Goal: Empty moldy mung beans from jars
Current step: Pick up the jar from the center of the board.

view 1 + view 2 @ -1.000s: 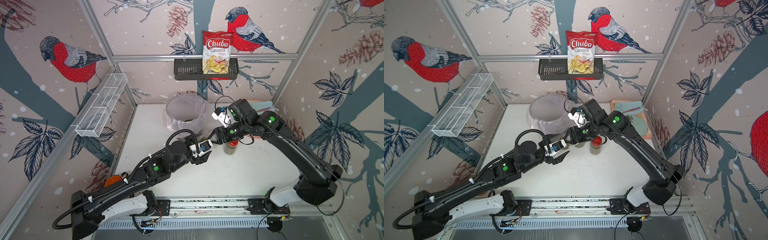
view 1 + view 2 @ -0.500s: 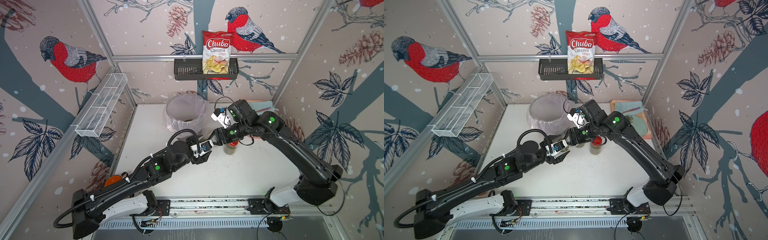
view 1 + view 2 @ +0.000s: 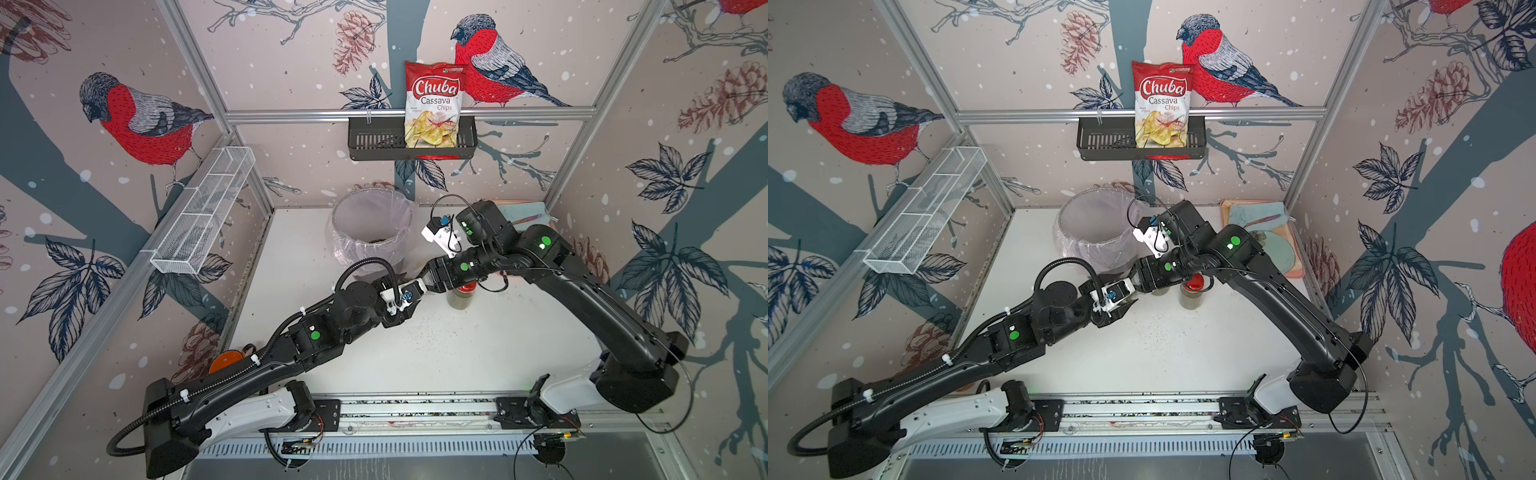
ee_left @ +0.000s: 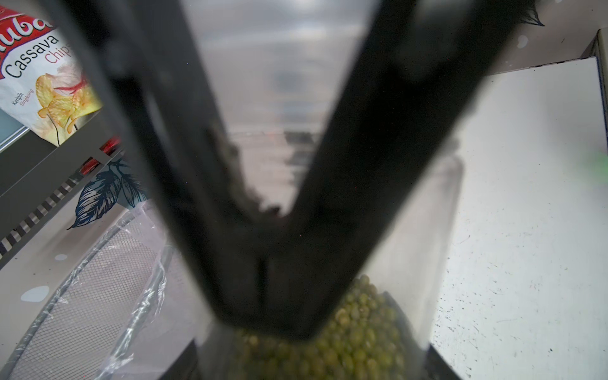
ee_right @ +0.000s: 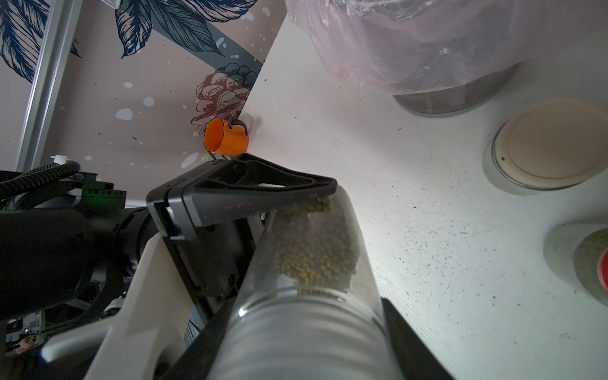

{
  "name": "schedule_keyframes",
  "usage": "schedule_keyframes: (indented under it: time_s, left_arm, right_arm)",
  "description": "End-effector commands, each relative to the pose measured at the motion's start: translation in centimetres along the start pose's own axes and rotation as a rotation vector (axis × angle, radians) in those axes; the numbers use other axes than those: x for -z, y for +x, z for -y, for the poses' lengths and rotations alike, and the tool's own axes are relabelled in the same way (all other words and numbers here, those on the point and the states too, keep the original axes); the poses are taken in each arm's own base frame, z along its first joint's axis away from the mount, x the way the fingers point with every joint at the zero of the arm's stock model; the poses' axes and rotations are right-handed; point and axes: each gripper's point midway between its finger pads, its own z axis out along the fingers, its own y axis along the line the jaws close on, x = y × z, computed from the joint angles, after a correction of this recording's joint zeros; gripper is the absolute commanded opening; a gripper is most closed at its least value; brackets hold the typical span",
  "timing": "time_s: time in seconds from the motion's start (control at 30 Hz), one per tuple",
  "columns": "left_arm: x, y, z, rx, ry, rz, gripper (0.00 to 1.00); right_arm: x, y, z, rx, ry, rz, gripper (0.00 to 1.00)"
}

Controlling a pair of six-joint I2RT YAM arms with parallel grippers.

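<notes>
A clear lidless jar (image 5: pixel 329 329) is held at a slant, neck up, above the table, just in front of the bin. Mung beans (image 5: pixel 316 243) are heaped at its closed end. My right gripper (image 5: pixel 309 345) is shut on its threaded neck. My left gripper (image 4: pixel 312 362) is shut on the closed end, with one black finger (image 5: pixel 263 190) pressed over the beans (image 4: pixel 358 329). In both top views the two grippers (image 3: pixel 415 291) (image 3: pixel 430 280) meet tip to tip and hide the jar. A jar with a red lid (image 3: pixel 461 297) and a jar with a beige lid (image 5: pixel 549 144) stand on the table nearby, both with beans.
The grey mesh bin with a clear liner (image 3: pixel 374 220) stands at the back, just beyond the grippers. An orange mug (image 5: pixel 227 138) lies at the left wall. A tray with a cloth (image 3: pixel 1258 216) sits at the back right. Dark specks dot the white tabletop (image 3: pixel 457 353).
My left gripper has gone from open to shut on the jar's closed end. The right arm has stayed still.
</notes>
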Motion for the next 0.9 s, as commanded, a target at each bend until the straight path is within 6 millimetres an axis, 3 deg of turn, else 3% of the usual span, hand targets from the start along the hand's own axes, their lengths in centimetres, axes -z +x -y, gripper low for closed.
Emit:
schedule_keyframes:
  time_s: [0.0, 0.1, 0.3, 0.87]
  left_arm:
    - [0.5, -1.8, -0.8, 0.0, -0.023, 0.069, 0.37]
    - [0.5, -1.8, -0.7, 0.002, -0.02, 0.071, 0.26]
    - [0.6, -2.0, -0.5, 0.008, -0.009, 0.081, 0.18]
    - [0.5, -2.0, -0.4, 0.014, 0.0, 0.086, 0.15]
  right_arm:
    - [0.1, -0.4, -0.7, 0.005, -0.034, 0.019, 0.49]
    - [0.0, -0.5, -0.8, 0.001, -0.04, 0.024, 0.5]
    - [0.2, -1.6, -1.3, -0.002, -0.057, 0.074, 0.59]
    - [-0.2, -1.9, -1.3, 0.0, -0.045, 0.091, 0.76]
